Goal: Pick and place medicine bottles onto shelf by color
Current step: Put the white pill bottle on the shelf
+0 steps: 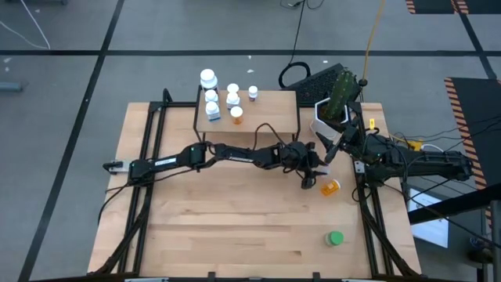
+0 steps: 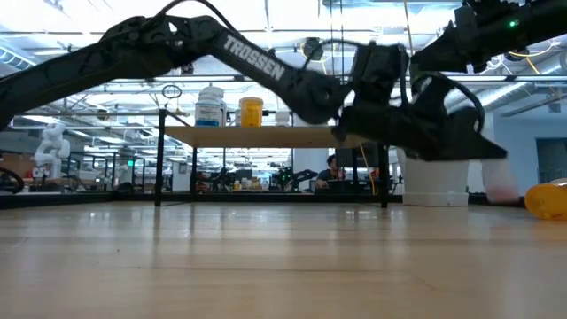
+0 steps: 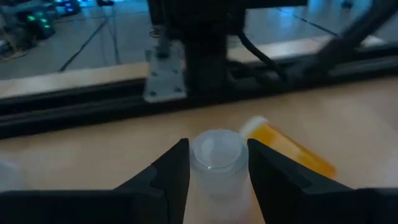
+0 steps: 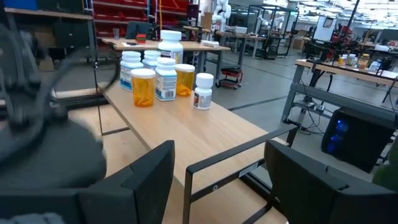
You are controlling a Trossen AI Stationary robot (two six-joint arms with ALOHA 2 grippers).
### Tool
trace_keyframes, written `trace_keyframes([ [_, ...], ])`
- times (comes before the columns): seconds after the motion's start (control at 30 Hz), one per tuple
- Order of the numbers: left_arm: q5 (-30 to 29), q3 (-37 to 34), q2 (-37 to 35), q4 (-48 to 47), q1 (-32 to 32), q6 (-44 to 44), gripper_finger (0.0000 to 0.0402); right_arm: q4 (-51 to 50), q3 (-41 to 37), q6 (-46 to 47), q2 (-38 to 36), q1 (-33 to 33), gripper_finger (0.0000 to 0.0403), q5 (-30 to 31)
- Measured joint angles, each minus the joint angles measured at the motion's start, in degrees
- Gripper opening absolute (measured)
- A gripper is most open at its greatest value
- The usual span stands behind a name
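White-capped bottle [image 3: 217, 163] is held up off the table, directly between the left gripper's [image 3: 217, 177] two fingers [image 3: 171, 174]; cap faces the wrist camera, long axis vertical, so the jaws bracket it across its width. Fingers are touching its sides. Just beside it lies an orange bottle [image 3: 289, 149] on its side, long axis running away from the fingers, not between them. High view places the left gripper [image 1: 311, 174] near the table's right half, orange bottle [image 1: 331, 187] just beside it, green bottle [image 1: 335, 238] well apart. Shelf [image 1: 270, 117] sits beyond, holding bottles already. Right gripper [image 4: 217, 180] waits near the shelf, fingers apart, empty. Left arm is nearer.
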Motion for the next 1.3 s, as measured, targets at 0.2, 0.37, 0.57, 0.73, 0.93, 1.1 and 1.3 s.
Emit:
trace_keyframes([
  [0.2, -1.57, 0.01, -5.21, -8.78, 0.87, -0.04, 0.0146, -0.18, 0.00, -1.18, -0.38, 0.00, 0.0242, 0.04],
  [0.37, -1.95, 0.01, -10.58, -15.34, 1.84, 0.29, 0.0138, -0.14, 0.00, -2.70, -1.95, 0.00, 0.0242, 0.02],
  [0.57, -5.92, 0.01, -14.99, -21.62, 3.38, 1.14, 0.0151, -0.19, 0.00, -4.93, -4.31, 0.00, 0.0242, 0.02],
  [0.73, -9.49, 0.01, -18.12, -26.98, 4.04, 2.82, 0.0147, -1.32, -0.01, -5.87, -5.76, 0.00, 0.0242, 0.02],
  [0.93, -12.38, 0.01, -20.54, -30.62, 4.26, 2.97, 0.0140, -3.26, -0.02, -6.33, -6.62, -0.02, 0.0242, 0.18],
  [1.1, -15.25, -0.15, -22.12, -32.57, 4.58, 1.89, 0.0150, -4.01, -0.04, -6.23, -6.73, -0.02, 0.0242, 0.22],
  [1.3, -19.31, -0.26, -24.16, -36.57, 5.21, 0.40, 0.0145, -4.73, -0.04, -6.15, -6.92, -0.02, 0.0242, 0.21],
])
